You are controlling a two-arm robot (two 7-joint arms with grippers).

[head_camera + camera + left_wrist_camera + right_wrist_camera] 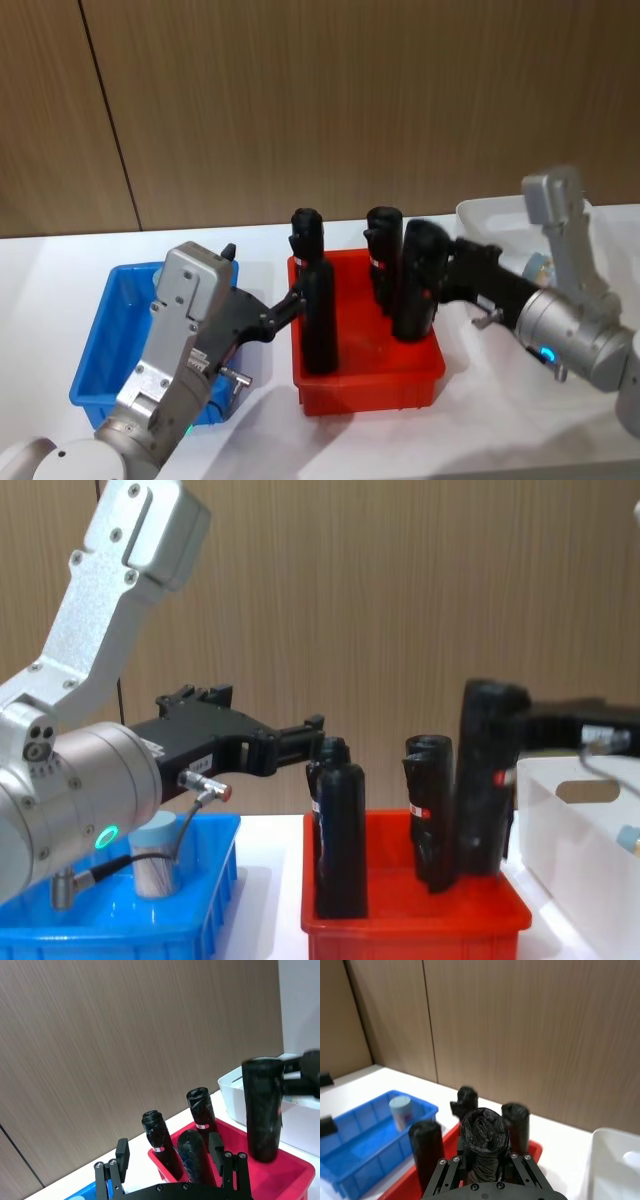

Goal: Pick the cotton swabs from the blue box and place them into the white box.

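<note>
We note one tub of cotton swabs (155, 865) standing upright in the blue box (100, 375), a clear plastic cylinder with a light blue round lid; the right wrist view shows it (400, 1111) alone among the box's ribbed blue walls (355, 1147). The left gripper (318, 732) reaches over the gap between the blue box and the red bin (370, 375), level with the top of the nearest black roll (341, 840); its black fingers (122, 1154) stand wide apart and hold nothing, and the swab tub sits well behind and below them, untouched. The right gripper (440, 272) is closed on a tall black roll (415, 280), gripping it near its upper end; in the left wrist view that roll (263, 1109) hangs upright with its base above the red bin's floor. The rolls are matte black, wrinkled at the twisted tops, and three carry a small pink-and-white label band (202, 1125). The red bin is glossy moulded plastic with a rim, set between the two boxes on the white table (50, 260). The white box (585, 850) is translucent with tall walls and an oval handle slot, and lies on the robot's right, just beside the red bin. Behind the table runs a brown wood-grain wall (350, 100)
</note>
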